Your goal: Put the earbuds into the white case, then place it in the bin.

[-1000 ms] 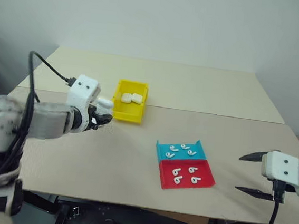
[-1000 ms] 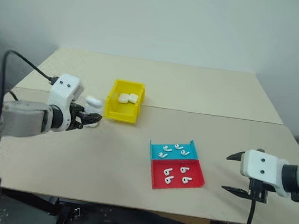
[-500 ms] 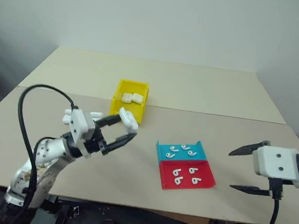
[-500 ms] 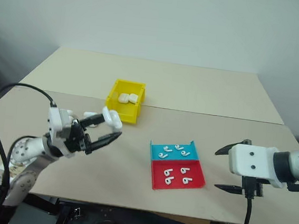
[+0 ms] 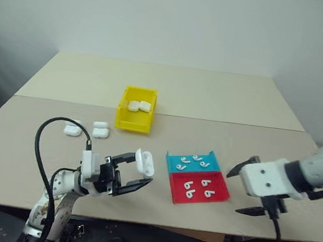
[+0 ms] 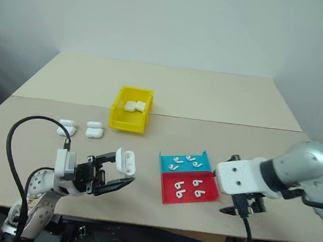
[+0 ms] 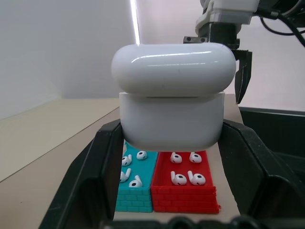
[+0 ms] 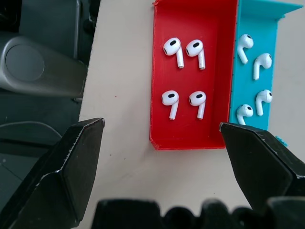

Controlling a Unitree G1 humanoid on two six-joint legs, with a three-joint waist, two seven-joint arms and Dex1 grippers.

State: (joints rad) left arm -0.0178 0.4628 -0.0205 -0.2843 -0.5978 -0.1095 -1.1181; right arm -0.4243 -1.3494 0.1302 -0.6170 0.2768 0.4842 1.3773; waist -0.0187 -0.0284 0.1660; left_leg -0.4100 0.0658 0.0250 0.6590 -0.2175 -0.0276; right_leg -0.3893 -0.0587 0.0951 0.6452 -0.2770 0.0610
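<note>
The white case (image 5: 145, 162) is up in the air, held between the two fingers of the left gripper (image 5: 139, 171), over the near part of the worktop (image 5: 221, 98). The fingers press on its two sides, and its lid looks closed or almost closed. The case stands tall, with the lid on top. The left gripper points across toward the trays.

The earbuds (image 8: 183, 75) lie in two small trays that touch each other. The trays sit to the right of the held case, between the two grippers. The right gripper (image 8: 162, 155) is wide open and holds nothing. It hangs just to the right of the red tray (image 8: 162, 131), pointing down at it, so I think the right arm is the one to pick up an earbud. It is much nearer to them than the left arm is. The earbuds in the red tray lie with their stems all pointing the same way.

There are four earbuds in the red tray and four in the teal tray (image 8: 281, 9). That makes eight.

The bin (image 5: 133, 121) is farther back on the worktop, past the held case. It has two white cases inside. Two more spare cases (image 5: 86, 130) lie on the worktop to the left of the bin. With the held one, that is five cases.
</note>
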